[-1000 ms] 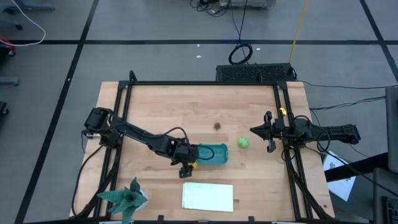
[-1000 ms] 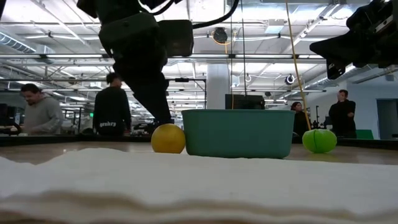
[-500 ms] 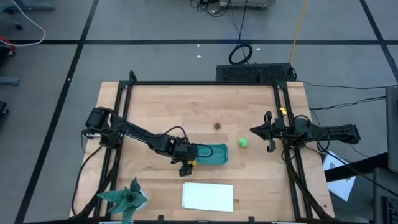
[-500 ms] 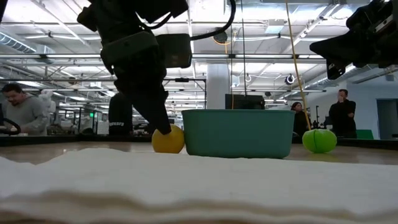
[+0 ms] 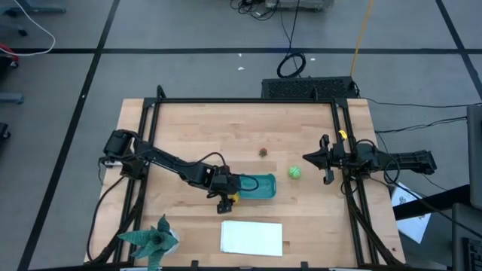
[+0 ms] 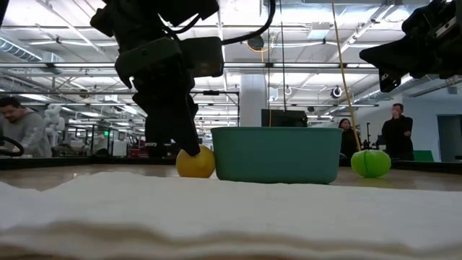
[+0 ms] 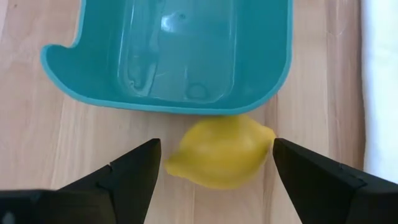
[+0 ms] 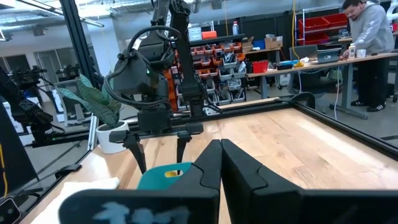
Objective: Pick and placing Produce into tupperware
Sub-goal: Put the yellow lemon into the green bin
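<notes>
The yellow lemon [image 7: 221,152] lies on the table against the left wall of the teal tupperware [image 7: 168,106], which stands open side up. My left gripper [image 7: 216,149] is open and slants down over the lemon [image 5: 233,199], one finger on either side of it. The bright green round piece [image 5: 294,172] rests on the table to the right of the tupperware [image 5: 260,194]. The small dark brownish-red piece [image 5: 263,152] sits farther back. My right gripper [image 5: 305,156] waits shut at the table's right side, raised above the wood.
A flat white sheet [image 5: 251,237] lies at the near edge, just in front of the tupperware. A green spiky figure in a white pot [image 5: 154,241] stands at the near left corner. Black frame rails [image 5: 151,128] run along the table's sides. People stand in the room beyond.
My left gripper has sunk a little toward the lemon and stays open, its fingers now down beside it. The lemon and the tupperware have kept their places.
</notes>
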